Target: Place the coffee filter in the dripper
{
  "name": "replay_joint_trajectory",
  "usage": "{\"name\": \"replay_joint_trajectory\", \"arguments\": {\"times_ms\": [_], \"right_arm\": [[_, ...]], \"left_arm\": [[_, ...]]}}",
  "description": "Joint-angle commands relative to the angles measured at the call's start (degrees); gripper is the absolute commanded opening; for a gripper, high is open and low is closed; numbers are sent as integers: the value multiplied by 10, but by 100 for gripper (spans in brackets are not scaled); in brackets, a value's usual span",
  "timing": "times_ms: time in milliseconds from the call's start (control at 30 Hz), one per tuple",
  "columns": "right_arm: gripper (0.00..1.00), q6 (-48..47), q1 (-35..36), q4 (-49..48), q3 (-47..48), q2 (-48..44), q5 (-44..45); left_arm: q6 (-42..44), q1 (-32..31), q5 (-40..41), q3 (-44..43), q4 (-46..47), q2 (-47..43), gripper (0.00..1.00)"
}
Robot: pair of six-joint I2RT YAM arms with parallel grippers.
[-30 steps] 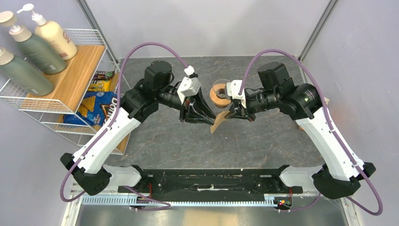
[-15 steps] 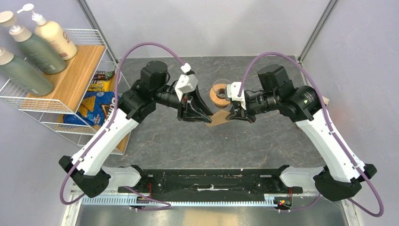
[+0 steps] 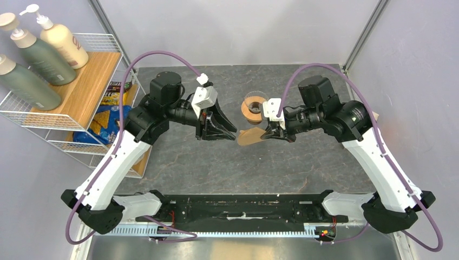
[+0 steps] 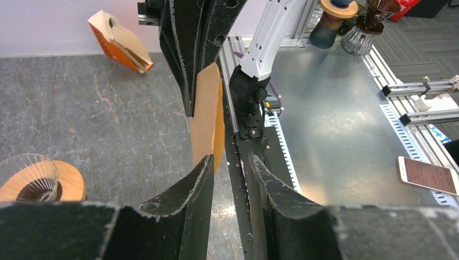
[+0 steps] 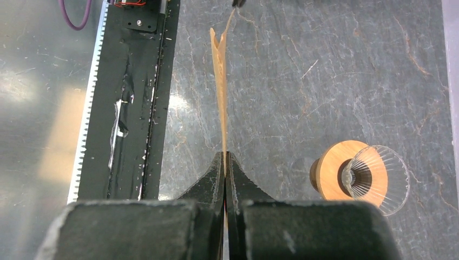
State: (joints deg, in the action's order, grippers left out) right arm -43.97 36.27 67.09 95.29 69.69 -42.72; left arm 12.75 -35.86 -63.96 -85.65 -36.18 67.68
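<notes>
The coffee filter (image 3: 248, 136), a thin tan paper cone, hangs above the table in my right gripper (image 3: 264, 133), which is shut on its edge. In the right wrist view the filter (image 5: 220, 92) stands edge-on from the closed fingertips (image 5: 224, 158). My left gripper (image 3: 231, 131) is open and empty, just left of the filter and apart from it. In the left wrist view the filter (image 4: 207, 116) hangs beyond the open jaws (image 4: 231, 160). The dripper (image 3: 252, 105), clear ribbed glass on a wood ring, lies just behind the filter; it also shows in the wrist views (image 5: 360, 176) (image 4: 33, 179).
A wire shelf (image 3: 103, 65) with pump bottles and snack bags (image 3: 111, 123) stands at the left. An orange pack of brown papers (image 4: 116, 46) lies at the far right of the table. A black rail (image 3: 243, 208) runs along the near edge.
My left gripper has drawn back slightly to the left. The filter stays in my right gripper and has swung up flatter.
</notes>
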Motion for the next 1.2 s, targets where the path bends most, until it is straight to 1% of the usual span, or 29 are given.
{"name": "replay_joint_trajectory", "arguments": {"times_ms": [0,367,600,700,1000,1167], "right_arm": [[0,-12,4,5,14,5,-20],[0,-17,12,6,14,10,-21],[0,-17,13,6,14,13,-18],[0,-18,13,6,12,13,-19],[0,-15,13,3,12,11,-33],[0,-14,12,7,11,7,-36]], "left_arm": [[14,-8,19,-21,5,8,37],[8,-16,51,-20,35,18,38],[12,-23,41,-15,39,23,38],[18,-28,51,-13,38,24,39],[15,-43,92,7,69,34,35],[21,-42,81,20,77,34,35]]}}
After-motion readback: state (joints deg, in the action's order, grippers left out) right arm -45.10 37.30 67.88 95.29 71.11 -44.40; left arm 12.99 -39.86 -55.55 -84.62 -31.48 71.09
